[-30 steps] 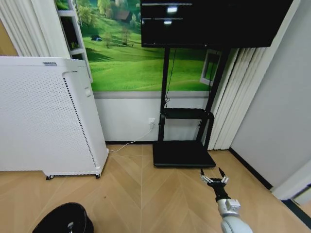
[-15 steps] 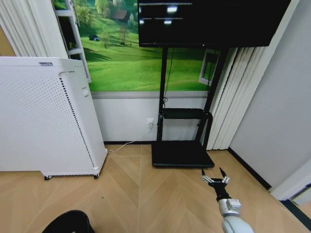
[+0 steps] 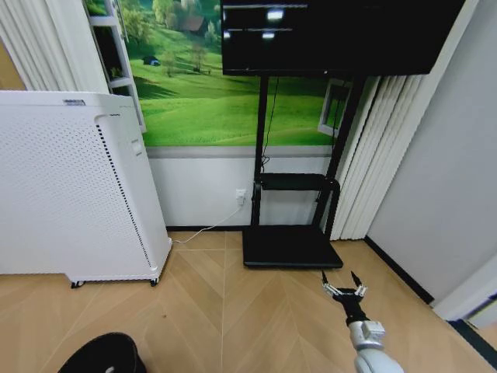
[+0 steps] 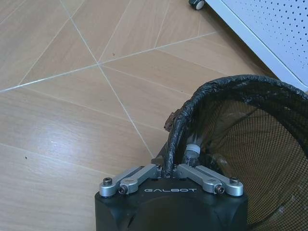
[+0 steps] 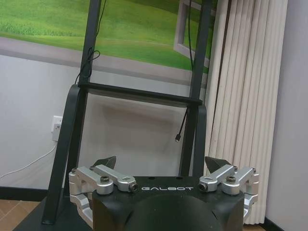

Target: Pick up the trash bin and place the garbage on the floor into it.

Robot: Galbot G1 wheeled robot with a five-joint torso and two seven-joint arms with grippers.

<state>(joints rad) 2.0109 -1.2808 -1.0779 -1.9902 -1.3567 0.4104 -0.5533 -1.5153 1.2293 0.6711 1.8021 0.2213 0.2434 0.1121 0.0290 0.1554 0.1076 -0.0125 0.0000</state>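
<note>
The trash bin (image 3: 105, 353), small, black and mesh-walled, sits at the lower left edge of the head view, above the herringbone floor (image 3: 233, 311). In the left wrist view my left gripper (image 4: 169, 168) is shut on the trash bin's rim (image 4: 180, 125), one finger outside the mesh and one inside. The mesh wall (image 4: 250, 144) opens away from the wrist. My right gripper (image 3: 344, 286) hangs open and empty over the floor at the lower right, in front of the TV stand; its fingers (image 5: 106, 163) are spread wide in the right wrist view. A bottle with a white cap is in view inside the bin.
A tall white appliance (image 3: 74, 186) on castors stands at the left, close to the bin. The flat black TV-stand base (image 3: 291, 249) and its posts lie ahead, with a cable (image 3: 206, 229) running to a wall socket. White curtains (image 3: 373, 155) and a grey wall close the right.
The whole head view has shifted slightly, so the camera moved. The bin sits a little lower in the picture than a second ago. The right gripper holds the same pose.
</note>
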